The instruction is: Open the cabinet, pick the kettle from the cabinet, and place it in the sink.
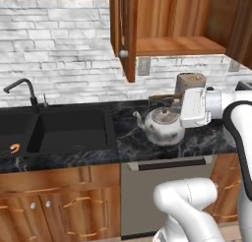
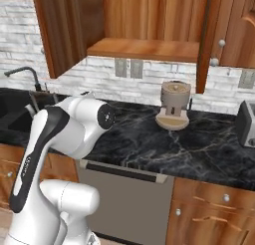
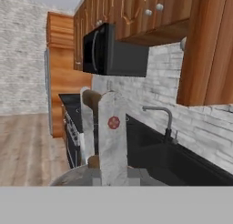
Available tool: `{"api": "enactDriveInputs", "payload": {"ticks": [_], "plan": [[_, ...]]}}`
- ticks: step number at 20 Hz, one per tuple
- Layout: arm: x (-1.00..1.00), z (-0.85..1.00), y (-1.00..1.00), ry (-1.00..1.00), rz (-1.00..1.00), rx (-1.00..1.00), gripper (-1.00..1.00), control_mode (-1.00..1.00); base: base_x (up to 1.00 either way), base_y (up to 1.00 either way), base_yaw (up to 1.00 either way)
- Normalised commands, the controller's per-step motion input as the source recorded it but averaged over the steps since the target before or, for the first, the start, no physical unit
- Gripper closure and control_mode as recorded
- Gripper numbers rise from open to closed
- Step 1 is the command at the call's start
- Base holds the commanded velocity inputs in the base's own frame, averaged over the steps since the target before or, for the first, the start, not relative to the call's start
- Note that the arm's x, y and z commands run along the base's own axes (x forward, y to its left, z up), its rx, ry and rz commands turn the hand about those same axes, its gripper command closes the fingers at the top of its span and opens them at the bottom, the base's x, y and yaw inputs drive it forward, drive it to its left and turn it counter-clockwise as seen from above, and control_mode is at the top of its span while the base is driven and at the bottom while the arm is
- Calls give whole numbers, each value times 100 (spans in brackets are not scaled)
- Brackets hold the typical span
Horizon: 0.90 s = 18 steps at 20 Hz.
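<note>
Kettle (image 1: 164,125) hangs just above the dark counter (image 1: 206,137), its handle pinched in the claw (image 1: 173,104). Sink (image 1: 69,130) lies to the kettle's left, just beside it; the coming carry runs leftward along the counter's length.

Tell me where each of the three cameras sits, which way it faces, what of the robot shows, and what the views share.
Left base view: behind the arm's left, looking down at the sink, kettle, open cabinet; arm lower right.
Right base view: behind its right, facing the counter; arm lower left.
Hand view: on the hand, looking along the counter towards the faucet and microwave.
Shared: faucet, brick wall, cabinet.
</note>
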Motion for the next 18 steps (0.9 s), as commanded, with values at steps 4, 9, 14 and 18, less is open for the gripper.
{"api": "enactDriveInputs", "payload": {"ticks": [4,9,14,18], "plan": [[0,0,0,0,0,0,100,100,-44,35,0],[0,0,0,0,0,0,100,100,-39,38,0],[0,0,0,0,0,0,100,100,-22,52,0],[0,0,0,0,0,0,100,100,-13,61,0]]}}
